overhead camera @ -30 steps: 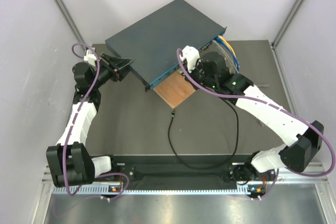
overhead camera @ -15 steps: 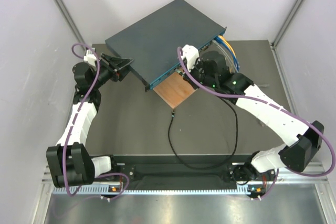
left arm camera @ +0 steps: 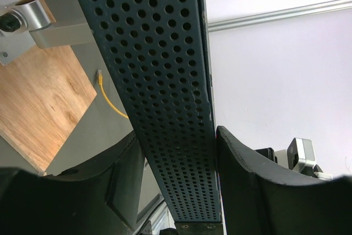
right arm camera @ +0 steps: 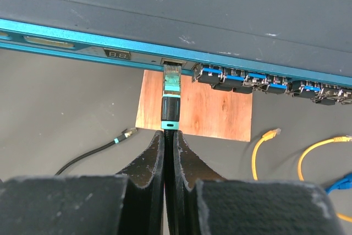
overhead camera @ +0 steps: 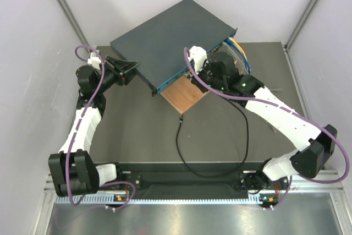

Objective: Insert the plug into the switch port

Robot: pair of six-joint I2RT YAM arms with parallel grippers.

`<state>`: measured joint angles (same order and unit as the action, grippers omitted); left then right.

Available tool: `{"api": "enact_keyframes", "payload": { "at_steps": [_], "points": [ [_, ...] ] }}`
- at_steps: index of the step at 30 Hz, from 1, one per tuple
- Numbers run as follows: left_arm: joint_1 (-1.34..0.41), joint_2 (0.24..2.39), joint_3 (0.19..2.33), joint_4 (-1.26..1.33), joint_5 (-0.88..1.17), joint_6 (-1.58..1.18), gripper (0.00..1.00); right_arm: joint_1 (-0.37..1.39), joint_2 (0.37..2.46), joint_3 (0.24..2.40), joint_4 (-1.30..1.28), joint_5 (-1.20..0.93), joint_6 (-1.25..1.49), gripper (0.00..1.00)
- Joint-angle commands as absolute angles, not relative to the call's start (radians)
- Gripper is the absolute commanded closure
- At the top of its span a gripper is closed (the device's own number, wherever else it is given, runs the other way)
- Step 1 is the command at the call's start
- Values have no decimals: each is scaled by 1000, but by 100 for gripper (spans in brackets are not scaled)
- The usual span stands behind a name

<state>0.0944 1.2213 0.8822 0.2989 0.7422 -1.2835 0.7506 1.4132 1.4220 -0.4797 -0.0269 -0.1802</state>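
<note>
The switch [overhead camera: 170,34] is a flat dark blue-grey box with a teal front face [right arm camera: 82,34]. My right gripper [right arm camera: 169,131] is shut on the thin black cable just behind the plug [right arm camera: 171,97], a dark connector with a teal collar. The plug's clear tip stands at the mouth of a small dark switch port [right arm camera: 172,61], left of the filled ports. How deep it sits I cannot tell. In the top view the right gripper [overhead camera: 195,72] is at the front face. My left gripper [left arm camera: 179,152] is shut on the switch's perforated side [left arm camera: 165,81], about midway along it.
A brown square board [overhead camera: 184,94] lies under the switch's front edge. The black cable [overhead camera: 181,147] loops over the table; its other end [right arm camera: 127,133] lies loose. Metal modules with blue latches [right arm camera: 247,78] fill the ports to the right.
My right gripper has moved slightly up and left toward the switch's front face with the plug. The left arm and the switch have not moved.
</note>
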Motion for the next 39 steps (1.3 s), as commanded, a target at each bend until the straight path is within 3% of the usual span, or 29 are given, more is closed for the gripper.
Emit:
{"api": "enact_keyframes", "payload": {
  "at_steps": [1, 25, 39],
  "points": [
    [37, 1232, 873, 351, 709, -1166, 100, 767, 1425, 1491, -430, -8, -175, 100],
    [35, 1247, 868, 359, 716, -1160, 100, 756, 1427, 1549, -454, -71, -178, 100],
    [31, 1250, 865, 356, 718, -1164, 100, 770, 1446, 1453, -315, -6, -169, 100]
  ]
}}
